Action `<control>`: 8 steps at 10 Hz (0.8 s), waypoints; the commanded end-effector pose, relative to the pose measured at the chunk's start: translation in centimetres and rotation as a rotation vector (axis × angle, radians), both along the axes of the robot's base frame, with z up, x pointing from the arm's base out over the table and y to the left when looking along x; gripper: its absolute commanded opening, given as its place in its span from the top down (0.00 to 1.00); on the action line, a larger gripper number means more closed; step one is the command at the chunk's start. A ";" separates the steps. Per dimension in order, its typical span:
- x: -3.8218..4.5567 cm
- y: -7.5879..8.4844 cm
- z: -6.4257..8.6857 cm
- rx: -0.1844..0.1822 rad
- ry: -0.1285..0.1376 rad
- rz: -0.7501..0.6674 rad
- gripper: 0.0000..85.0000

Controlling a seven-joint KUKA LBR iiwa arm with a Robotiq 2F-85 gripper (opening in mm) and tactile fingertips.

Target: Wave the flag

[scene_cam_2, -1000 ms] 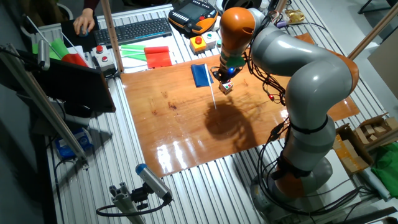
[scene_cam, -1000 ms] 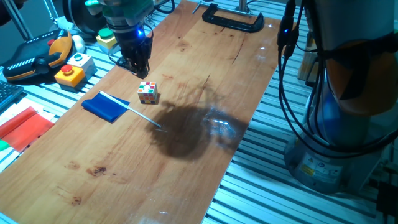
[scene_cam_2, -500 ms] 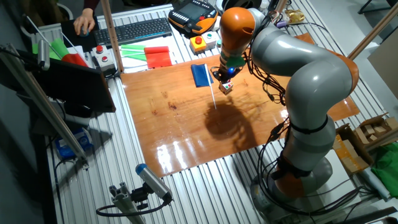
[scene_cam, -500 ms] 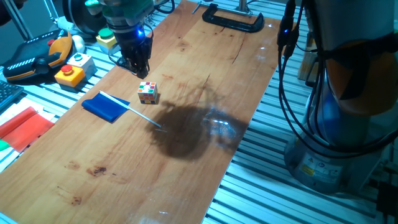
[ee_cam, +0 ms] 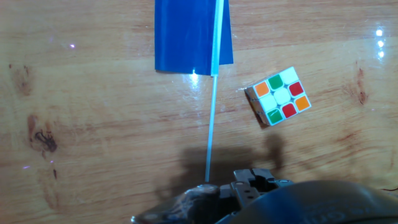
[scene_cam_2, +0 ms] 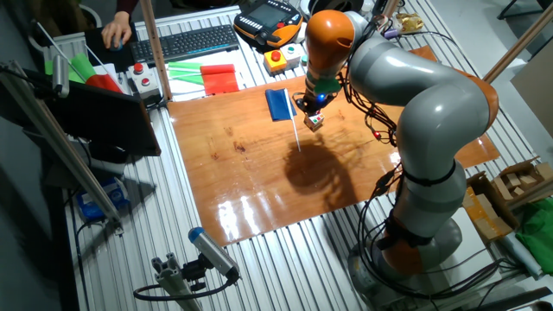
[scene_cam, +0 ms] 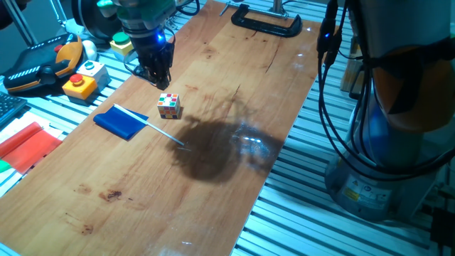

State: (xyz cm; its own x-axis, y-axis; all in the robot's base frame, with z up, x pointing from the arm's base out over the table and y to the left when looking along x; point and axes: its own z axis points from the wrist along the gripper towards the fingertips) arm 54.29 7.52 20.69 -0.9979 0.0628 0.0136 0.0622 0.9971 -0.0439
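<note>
The flag lies flat on the wooden table: a royal-blue cloth (scene_cam: 121, 122) on a thin white stick (scene_cam: 167, 134). It also shows in the other fixed view (scene_cam_2: 278, 104) and in the hand view (ee_cam: 191, 34), where the stick (ee_cam: 211, 124) runs down toward the hand. A small multicoloured cube (scene_cam: 168, 105) (scene_cam_2: 313, 122) (ee_cam: 280, 96) sits beside the stick. My gripper (scene_cam: 156, 72) (scene_cam_2: 312, 104) hangs above the table in front of the cube, apart from the flag. Its fingers are shut and hold nothing.
A red flat sheet (scene_cam: 25, 146) (scene_cam_2: 220, 79) lies off the table's left edge. A yellow box with a red button (scene_cam: 79, 84) and a teach pendant (scene_cam: 35, 67) sit nearby. A black clamp (scene_cam: 266, 21) lies on the far table end. A keyboard (scene_cam_2: 186, 41) lies behind.
</note>
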 end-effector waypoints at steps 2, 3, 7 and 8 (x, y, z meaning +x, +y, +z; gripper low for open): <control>0.00 0.0 0.0 -0.001 -0.001 0.003 0.99; 0.02 0.1 0.0 -0.001 -0.001 0.003 0.99; -0.20 0.8 -1.5 -0.009 -0.008 -0.009 0.99; -0.49 1.2 -1.8 -0.012 -0.005 -0.011 0.99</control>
